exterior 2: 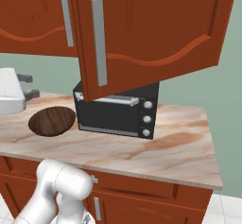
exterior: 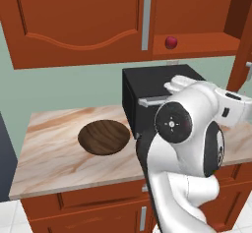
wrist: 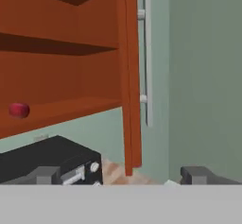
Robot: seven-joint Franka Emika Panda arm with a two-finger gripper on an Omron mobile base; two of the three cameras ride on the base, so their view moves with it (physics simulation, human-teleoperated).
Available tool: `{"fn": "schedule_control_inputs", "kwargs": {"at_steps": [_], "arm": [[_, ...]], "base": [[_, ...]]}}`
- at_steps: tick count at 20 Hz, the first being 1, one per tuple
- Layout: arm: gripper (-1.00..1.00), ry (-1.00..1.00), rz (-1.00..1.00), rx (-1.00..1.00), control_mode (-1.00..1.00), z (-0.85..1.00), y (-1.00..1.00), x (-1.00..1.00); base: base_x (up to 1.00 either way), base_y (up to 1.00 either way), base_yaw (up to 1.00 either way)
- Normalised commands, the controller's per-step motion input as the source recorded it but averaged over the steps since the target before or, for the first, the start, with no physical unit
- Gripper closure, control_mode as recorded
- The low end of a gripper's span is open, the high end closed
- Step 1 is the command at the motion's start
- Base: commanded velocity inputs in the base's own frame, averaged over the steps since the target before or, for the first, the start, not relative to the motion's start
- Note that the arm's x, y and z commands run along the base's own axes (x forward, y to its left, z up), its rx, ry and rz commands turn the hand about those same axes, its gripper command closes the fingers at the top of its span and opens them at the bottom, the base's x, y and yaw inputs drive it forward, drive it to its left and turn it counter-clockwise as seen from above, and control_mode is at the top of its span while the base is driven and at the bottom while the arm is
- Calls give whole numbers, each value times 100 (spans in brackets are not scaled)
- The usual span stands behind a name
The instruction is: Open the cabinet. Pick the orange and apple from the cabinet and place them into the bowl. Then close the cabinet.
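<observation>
The marble-patterned counter [exterior: 54, 163] runs below a pale green wall [exterior 2: 198, 86]. The cabinet [exterior: 74, 25] has its right door [exterior 2: 151, 29] swung open; the apple [exterior: 171, 42] sits on the lower shelf (alone there). The bowl [exterior: 104, 137] rests beside the black microwave [exterior 2: 118, 112]. The gripper [wrist: 122, 175] has its fingers spread apart, holding nothing.

Camera layout: two base views, one hand view.
You look forward and down from behind the arm, left and right; both share the surface [exterior: 54, 148], bowl [exterior: 104, 137] and microwave [exterior 2: 118, 114]. The hand view sits close, facing the cabinet [wrist: 61, 72] shelves and the open door's edge.
</observation>
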Motion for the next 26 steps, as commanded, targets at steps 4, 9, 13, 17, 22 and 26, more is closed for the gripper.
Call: {"fn": "schedule_control_inputs", "kwargs": {"at_steps": [4,9,13,17,22,26], "arm": [[-100,0,-22,-7,-100,-32,0,100],[-100,0,-20,1,-100,-6,-7,97],[-100,-1,-23,11,-100,26,-54,32],[-100,0,-16,15,-100,24,-69,3],[-100,2,0,8,-100,0,-40,20],[-100,1,0,4,-100,0,-48,18]], "base": [[0,0,0],[0,0,0],[0,0,0],[0,0,0],[0,0,0],[0,0,0]]}}
